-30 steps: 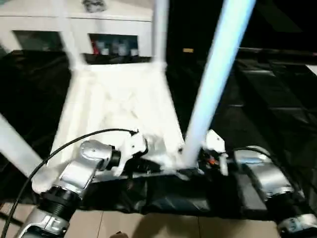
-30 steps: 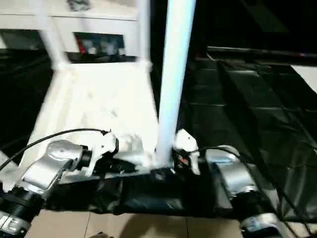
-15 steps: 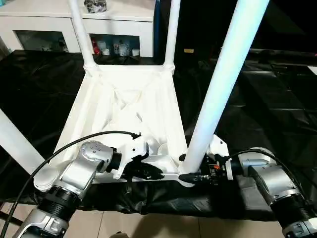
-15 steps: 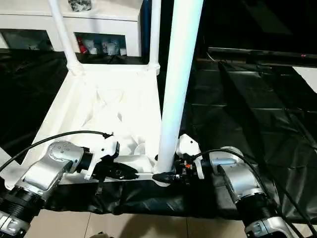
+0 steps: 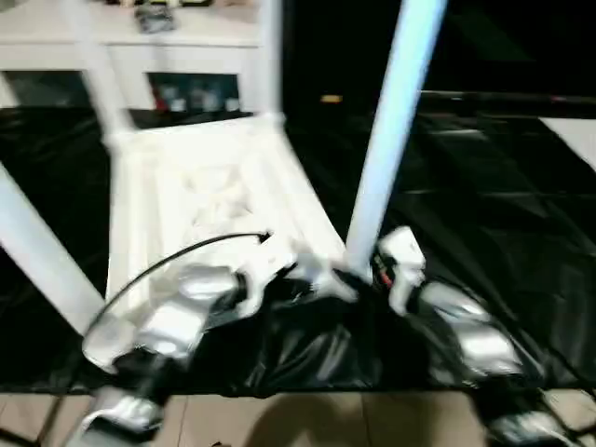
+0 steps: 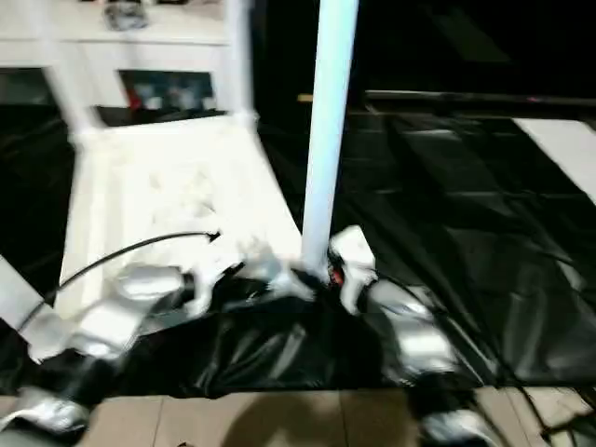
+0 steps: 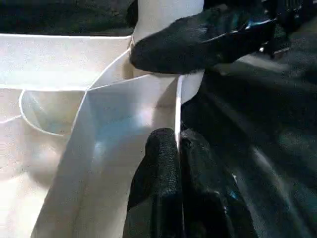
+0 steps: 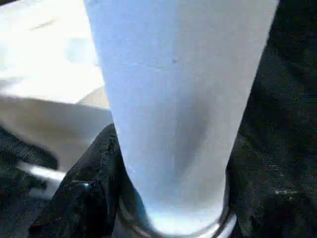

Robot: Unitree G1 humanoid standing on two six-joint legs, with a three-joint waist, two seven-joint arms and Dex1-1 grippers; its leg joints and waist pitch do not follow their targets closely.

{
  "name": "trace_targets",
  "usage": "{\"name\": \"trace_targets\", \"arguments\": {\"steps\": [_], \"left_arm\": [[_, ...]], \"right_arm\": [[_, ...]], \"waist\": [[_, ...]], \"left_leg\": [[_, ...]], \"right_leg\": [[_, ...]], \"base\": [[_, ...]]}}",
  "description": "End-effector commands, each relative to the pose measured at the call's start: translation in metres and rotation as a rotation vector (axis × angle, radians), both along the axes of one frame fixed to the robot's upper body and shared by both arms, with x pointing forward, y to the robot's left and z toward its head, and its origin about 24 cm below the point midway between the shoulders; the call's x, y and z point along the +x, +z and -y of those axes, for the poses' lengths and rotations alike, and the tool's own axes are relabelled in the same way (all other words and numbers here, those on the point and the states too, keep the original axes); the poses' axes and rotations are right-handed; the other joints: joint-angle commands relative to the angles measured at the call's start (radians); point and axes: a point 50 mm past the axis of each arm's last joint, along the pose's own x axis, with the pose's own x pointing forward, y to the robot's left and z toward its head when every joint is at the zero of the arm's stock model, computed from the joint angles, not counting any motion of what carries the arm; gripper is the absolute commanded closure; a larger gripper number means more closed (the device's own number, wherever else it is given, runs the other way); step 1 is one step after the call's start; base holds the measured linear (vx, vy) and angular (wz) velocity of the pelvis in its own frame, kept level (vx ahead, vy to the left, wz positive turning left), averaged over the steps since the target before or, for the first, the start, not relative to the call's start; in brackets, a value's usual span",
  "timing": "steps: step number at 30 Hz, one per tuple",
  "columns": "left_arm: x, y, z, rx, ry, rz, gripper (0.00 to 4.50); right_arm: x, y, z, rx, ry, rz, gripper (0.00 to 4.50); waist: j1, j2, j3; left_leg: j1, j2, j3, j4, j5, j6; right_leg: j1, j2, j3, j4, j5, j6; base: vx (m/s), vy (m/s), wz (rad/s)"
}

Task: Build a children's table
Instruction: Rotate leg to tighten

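The children's table lies upside down on black sheeting, its white tabletop [image 5: 205, 200] showing the ribbed underside. White legs stand up from its corners. The near right leg [image 5: 386, 140] rises between my arms. My left gripper [image 7: 177, 141] is shut on the thin rim of the tabletop [image 7: 124, 124], right beside that leg's socket. My right gripper [image 5: 358, 275] is closed around the base of the near right leg [image 8: 173, 99]. One of its fingers [image 8: 84, 196] lies against the leg's side, and the same gripper's finger [image 7: 198, 44] presses on the leg base in the left wrist view.
A white cabinet [image 5: 186, 33] with glass doors stands behind the table. Black sheeting [image 5: 484, 186] spreads to the right. A tiled floor [image 5: 307, 419] shows below its near edge. Other legs rise at the far left [image 5: 93, 65], far right [image 5: 272, 56] and near left [image 5: 37, 251].
The head views have shifted and blurred, so the camera moved. The near right corner, with both grippers on it, seems to sit farther from the sheeting's front edge than half a second ago.
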Motion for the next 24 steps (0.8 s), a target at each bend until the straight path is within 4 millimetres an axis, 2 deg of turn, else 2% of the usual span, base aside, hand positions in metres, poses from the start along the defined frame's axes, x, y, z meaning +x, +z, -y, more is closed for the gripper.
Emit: {"name": "trace_targets", "arguments": {"steps": [1,3,4,5,8,11,13,15,18,19,22,24], "left_arm": [[-0.007,0.01,0.042,-0.097,-0.111,0.014,4.5],[-0.008,0.011,0.047,-0.106,-0.13,0.017,4.5],[-0.008,0.011,0.047,-0.107,-0.135,0.019,4.5],[-0.008,0.012,0.047,-0.106,-0.141,0.021,4.5],[-0.01,0.012,0.041,-0.105,-0.167,0.024,4.5],[-0.011,0.012,0.035,-0.107,-0.182,0.017,4.5],[-0.012,0.013,0.028,-0.109,-0.208,0.01,4.5],[-0.016,0.014,0.017,-0.126,-0.251,-0.011,4.5],[-0.017,0.014,0.008,-0.128,-0.273,-0.009,4.5],[-0.017,0.015,0.002,-0.129,-0.287,-0.019,4.5],[-0.017,0.015,-0.003,-0.128,-0.294,-0.027,4.5],[-0.017,0.015,-0.01,-0.116,-0.313,-0.041,4.5]], "right_arm": [[-0.009,-0.008,-0.044,0.014,0.134,-0.049,1.94],[-0.009,-0.002,-0.056,0.039,0.167,-0.021,1.94],[-0.008,-0.001,-0.059,0.049,0.166,-0.015,1.38],[-0.008,0.0,-0.06,0.062,0.164,-0.016,1.38],[-0.009,-0.001,-0.056,0.078,0.184,-0.036,1.06],[-0.009,-0.002,-0.047,0.036,0.205,-0.018,0.79],[-0.01,0.0,-0.039,0.043,0.239,-0.016,0.79],[-0.014,0.003,-0.028,0.037,0.357,0.006,0.79],[-0.019,0.004,-0.02,0.013,0.449,0.025,0.79],[-0.026,0.004,-0.014,0.01,0.543,0.002,0.79],[-0.032,0.004,-0.009,0.002,0.615,-0.014,0.79],[-0.04,0.004,-0.001,-0.015,0.709,-0.041,0.79]], "waist": [[0.002,-0.003,-0.041],[0.0,-0.006,-0.041],[-0.001,-0.004,-0.041],[-0.001,-0.004,-0.04],[0.001,-0.005,-0.041],[0.006,-0.004,-0.043],[0.01,-0.004,-0.046],[0.01,-0.003,-0.048],[0.016,-0.003,-0.054],[0.017,-0.004,-0.056],[0.031,0.0,-0.06],[0.039,-0.001,-0.059]], "left_leg": [[-0.001,0.013,-0.01,-0.076,-0.381,0.004],[-0.004,0.014,-0.01,-0.077,-0.377,0.009],[-0.006,0.015,-0.01,-0.079,-0.372,0.012],[-0.005,0.015,-0.009,-0.079,-0.376,0.013],[0.0,0.014,-0.006,-0.077,-0.378,0.018],[0.0,0.016,-0.002,-0.076,-0.345,0.022],[-0.003,0.018,-0.002,-0.076,-0.319,0.029],[-0.008,0.018,0.0,-0.074,-0.299,0.039],[-0.008,0.019,0.005,-0.066,-0.226,0.064],[-0.012,0.018,0.004,-0.063,-0.186,0.075],[-0.006,0.02,0.009,-0.053,-0.115,0.115],[-0.003,0.021,0.012,-0.052,-0.129,0.122]], "right_leg": [[0.027,-0.043,0.026,-0.101,-0.53,-0.082],[0.03,-0.043,0.027,-0.098,-0.504,-0.092],[0.032,-0.043,0.028,-0.094,-0.476,-0.105],[0.031,-0.043,0.028,-0.094,-0.476,-0.107],[0.029,-0.045,0.031,-0.095,-0.476,-0.114],[0.029,-0.044,0.035,-0.09,-0.415,-0.133],[0.036,-0.045,0.035,-0.083,-0.374,-0.145],[0.04,-0.043,0.036,-0.078,-0.332,-0.16],[0.044,-0.042,0.037,-0.063,-0.205,-0.2],[0.05,-0.04,0.035,-0.056,-0.152,-0.215],[0.049,-0.037,0.037,-0.041,-0.022,-0.259],[0.049,-0.035,0.034,-0.04,-0.025,-0.27]], "base": [[0.0,0.0,0.0],[0.0,0.0,0.0],[0.0,0.0,0.0],[0.0,0.0,0.0],[0.0,0.0,0.0],[0.0,0.0,0.0],[0.0,0.0,0.0],[0.0,0.0,0.0],[0.018,-0.003,0.01],[0.0,0.0,0.0],[0.0,0.0,0.0],[0.0,0.0,0.0]]}}
